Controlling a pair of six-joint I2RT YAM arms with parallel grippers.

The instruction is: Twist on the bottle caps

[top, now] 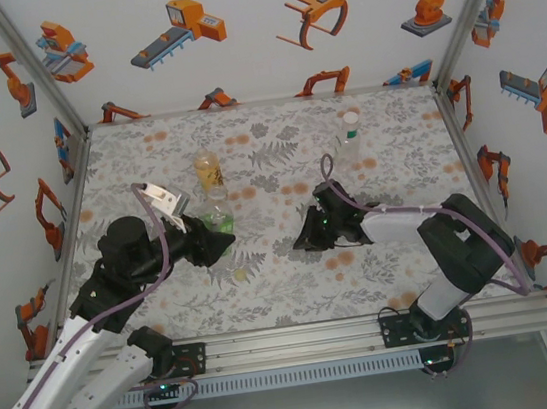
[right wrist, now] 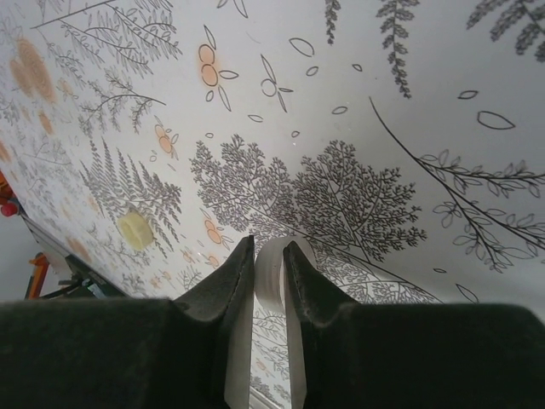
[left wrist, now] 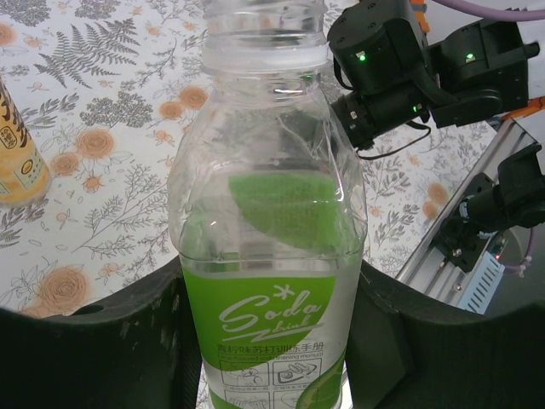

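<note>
Gripping, left side: left gripper (top: 215,236) is clamped on the squat green bottle (top: 216,212), with a finger (left wrist: 102,341) on each flank of the lower body, over the green label. The bottle stands upright.
Bottle position: about 9 o'clock of the table's middle in the top view, in from the left edge.
Bottle mouth: open, with the neck threads showing at 12 o'clock in the left wrist view.
Gripping, right side: right gripper (top: 304,244) is closed narrow on a white cap (right wrist: 271,266). The cap is held on edge between the two fingers (right wrist: 234,290).
Right tips: low over the cloth. Whether the cap touches the cloth, cannot tell.
Right gripper position: near 5 o'clock of the table's middle and about 4 o'clock of the squat green bottle, apart from it.
Loose cap: yellowish cap (right wrist: 134,230) lies flat on the cloth at 9 o'clock of the right fingertips in the right wrist view, apart from them.
Amber bottle (top: 208,170): upright, with a yellow label, at 12 o'clock of the squat green bottle and just behind it. Touching or not, cannot tell.
Slim bottle (top: 351,144): upright at about 1 o'clock of the table's middle, well apart from the right gripper. Its top is pale but too small to read.
Table (top: 297,302): covered by a cloth printed with grey ferns and orange flowers.
Rail (top: 301,340): aluminium, along 6 o'clock, carrying both arm bases.
Walls (top: 251,36): white, printed with orange robot drawings.
</note>
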